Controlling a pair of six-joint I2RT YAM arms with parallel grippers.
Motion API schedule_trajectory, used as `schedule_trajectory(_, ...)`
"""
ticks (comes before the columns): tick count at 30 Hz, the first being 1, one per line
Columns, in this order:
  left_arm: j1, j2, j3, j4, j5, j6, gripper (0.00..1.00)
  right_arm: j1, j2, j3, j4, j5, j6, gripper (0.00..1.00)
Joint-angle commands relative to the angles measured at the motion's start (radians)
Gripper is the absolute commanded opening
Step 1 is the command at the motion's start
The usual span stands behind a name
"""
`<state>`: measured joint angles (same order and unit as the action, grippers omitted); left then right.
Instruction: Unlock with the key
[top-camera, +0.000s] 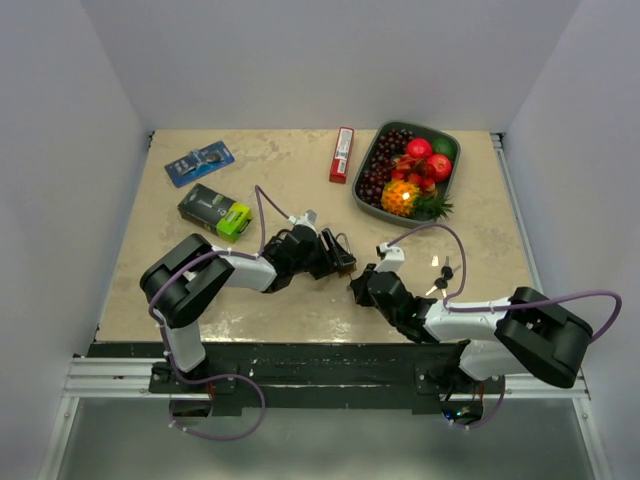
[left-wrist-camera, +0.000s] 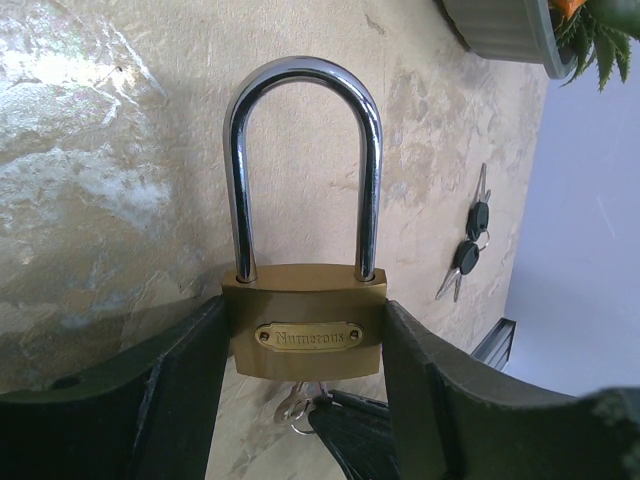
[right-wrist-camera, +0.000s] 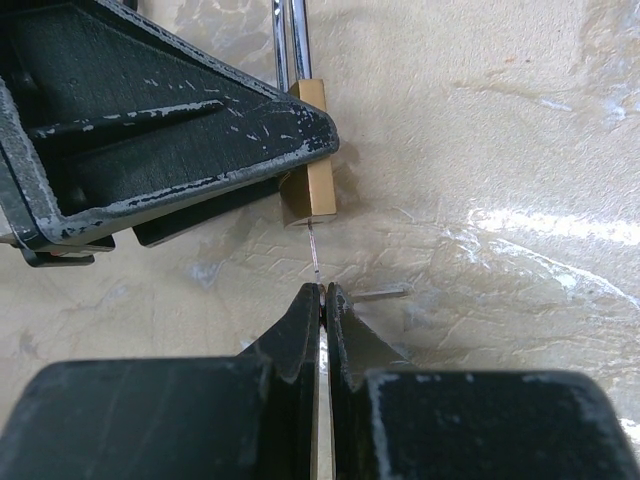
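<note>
Gripping the brass body of the padlock (left-wrist-camera: 305, 320) from both sides, the left gripper (top-camera: 335, 252) holds it just above the table (top-camera: 300, 310), near the middle of the top view. In the left wrist view the steel shackle (left-wrist-camera: 300, 90) points to 12 o'clock, both legs down in the body. The right gripper (right-wrist-camera: 322, 300) meets it from 5 o'clock in the top view, jaws pinched together on a key (right-wrist-camera: 315, 255). The thin blade runs straight up to the underside of the lock; how deep it sits I cannot tell. Two spare keys (top-camera: 441, 275) lie at 3 o'clock of that gripper. A fruit bowl (left-wrist-camera: 500, 30) sits at 1 o'clock on the table, a red packet (top-camera: 342, 154) at 12 and a blue pack (top-camera: 199, 162) and green-and-black box (top-camera: 214, 210) at 10.
</note>
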<state>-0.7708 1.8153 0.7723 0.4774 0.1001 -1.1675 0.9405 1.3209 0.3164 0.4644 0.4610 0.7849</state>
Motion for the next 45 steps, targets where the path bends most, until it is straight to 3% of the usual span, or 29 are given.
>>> schedule_trajectory(1,-0.008,-0.051,-0.010,0.064,0.024,-0.008,0.00,-0.025,-0.028,0.016,0.025,0.065,0.014,0.00)
schedule_trajectory(45,-0.045,-0.030,-0.048,0.116,0.032,-0.041,0.00,-0.100,0.063,0.059,0.191,0.031,-0.052,0.00)
